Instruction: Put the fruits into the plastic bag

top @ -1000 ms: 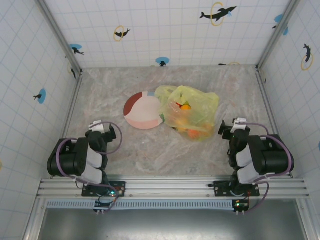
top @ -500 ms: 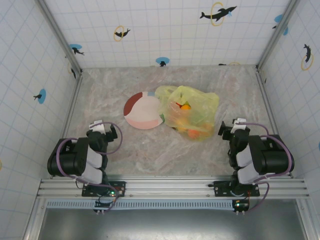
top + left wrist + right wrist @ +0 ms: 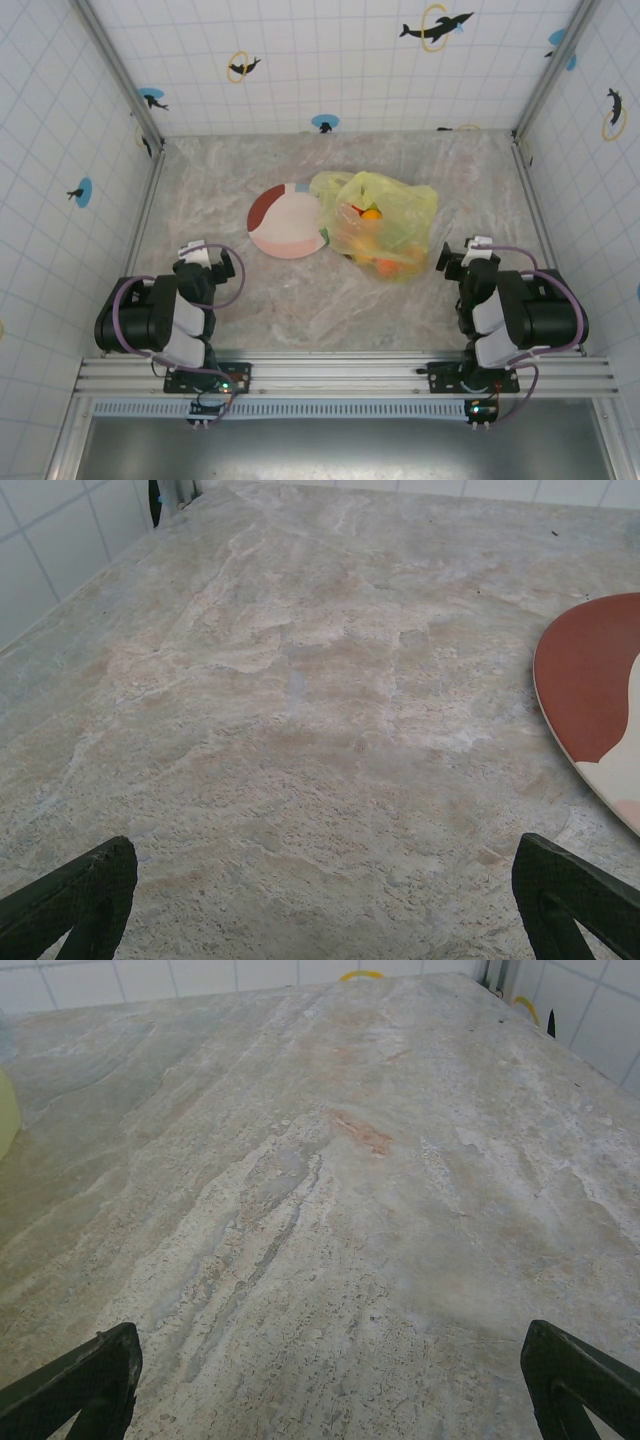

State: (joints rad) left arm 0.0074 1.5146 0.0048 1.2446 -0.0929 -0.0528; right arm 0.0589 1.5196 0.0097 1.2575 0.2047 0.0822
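Note:
The yellow-green plastic bag [image 3: 382, 225] lies at the table's middle, crumpled, with orange, red and green fruits [image 3: 372, 214] showing through it. A sliver of the bag [image 3: 6, 1110] sits at the left edge of the right wrist view. My left gripper [image 3: 203, 262] is folded back near the front left, open, with bare table between its fingertips [image 3: 90, 885]. My right gripper [image 3: 466, 256] rests at the front right, just right of the bag, also open over bare table, its fingers [image 3: 570, 1370] wide apart.
A flat maroon-and-white plate [image 3: 285, 220] lies against the bag's left side; its rim [image 3: 590, 680] shows at the right of the left wrist view. Tiled walls enclose the marble table [image 3: 300, 300] on three sides.

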